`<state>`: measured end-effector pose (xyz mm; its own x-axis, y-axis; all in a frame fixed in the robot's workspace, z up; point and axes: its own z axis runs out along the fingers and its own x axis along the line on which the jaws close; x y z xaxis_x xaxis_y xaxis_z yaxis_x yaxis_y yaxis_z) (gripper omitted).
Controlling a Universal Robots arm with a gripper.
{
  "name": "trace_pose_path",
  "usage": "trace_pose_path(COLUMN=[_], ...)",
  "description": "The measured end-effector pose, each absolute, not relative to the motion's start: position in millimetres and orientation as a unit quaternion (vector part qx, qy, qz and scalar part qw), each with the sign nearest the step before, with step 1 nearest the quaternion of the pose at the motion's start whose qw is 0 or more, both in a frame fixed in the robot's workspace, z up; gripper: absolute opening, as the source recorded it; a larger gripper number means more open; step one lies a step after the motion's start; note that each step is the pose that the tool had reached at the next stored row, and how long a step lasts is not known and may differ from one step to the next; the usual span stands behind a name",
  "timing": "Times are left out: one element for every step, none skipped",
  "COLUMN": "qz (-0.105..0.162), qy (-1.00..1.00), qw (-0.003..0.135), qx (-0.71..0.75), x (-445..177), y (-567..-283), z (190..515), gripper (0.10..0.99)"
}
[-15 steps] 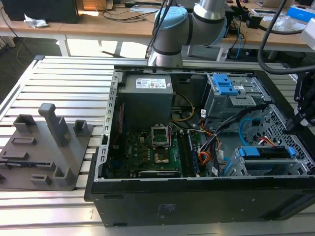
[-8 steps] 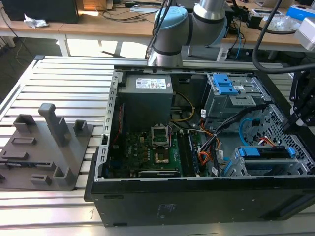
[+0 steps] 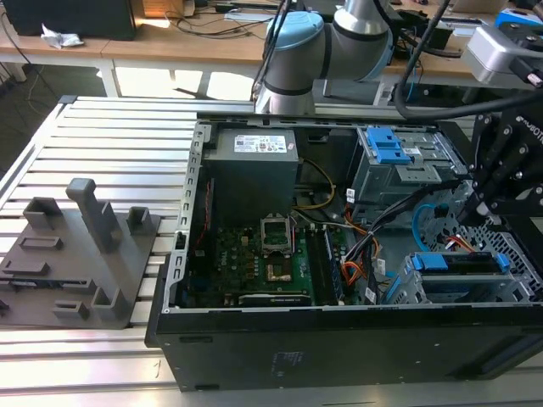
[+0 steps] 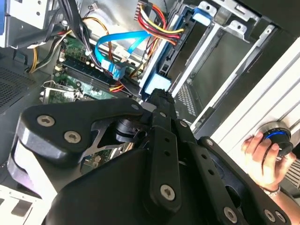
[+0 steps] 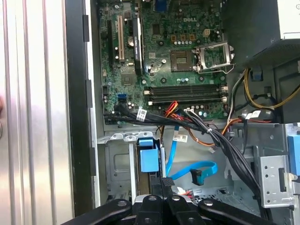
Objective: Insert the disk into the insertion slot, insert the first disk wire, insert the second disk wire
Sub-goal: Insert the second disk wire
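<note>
The disk (image 3: 458, 264) in its blue carrier (image 5: 150, 158) lies inside the insertion slot (image 3: 515, 280), a grey perforated cage at the exterior view's right. My gripper (image 5: 166, 183) hangs just over the carrier's end with fingers together and nothing visibly between them; whether they touch it I cannot tell. In the exterior view the gripper (image 3: 468, 217) stands above the cage. The second disk wire (image 5: 199, 168), flat and light blue, loops loose beside the cage, its plug (image 4: 116, 72) hanging free. The thin red-orange first disk wire (image 3: 459, 243) runs near the cage.
A thick black cable bundle (image 5: 225, 145) crosses between the motherboard (image 5: 173, 51) and the cages. A larger cage with blue clips (image 3: 386, 148) stands behind. A person's hand (image 4: 260, 157) rests on a knob outside the case. A grey fixture (image 3: 81, 254) sits at the exterior view's left.
</note>
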<state>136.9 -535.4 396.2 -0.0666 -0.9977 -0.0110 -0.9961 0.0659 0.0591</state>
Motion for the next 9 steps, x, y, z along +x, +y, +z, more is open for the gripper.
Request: trace_pose_path(qz=[-0.025,-0.025,-0.025,-0.025,-0.025,-0.025,-0.025,-0.025,-0.025], qy=[-0.73,-0.73,-0.73,-0.729,-0.728,-0.727,-0.724,-0.72,-0.71], qw=[0.016,0.016,0.016,0.016,0.016,0.016,0.016,0.017,0.017], qx=[0.683,0.683,0.683,0.684,0.685,0.686,0.689,0.693,0.704], x=[137,137,136,136,136,136,135,135,135], y=[-532,-529,-524,-518,-515,-513,-511,-510,-510], z=[396,396,396,396,396,395,395,395,394], gripper=[0.106,0.106,0.106,0.106,0.106,0.106,0.106,0.106,0.106])
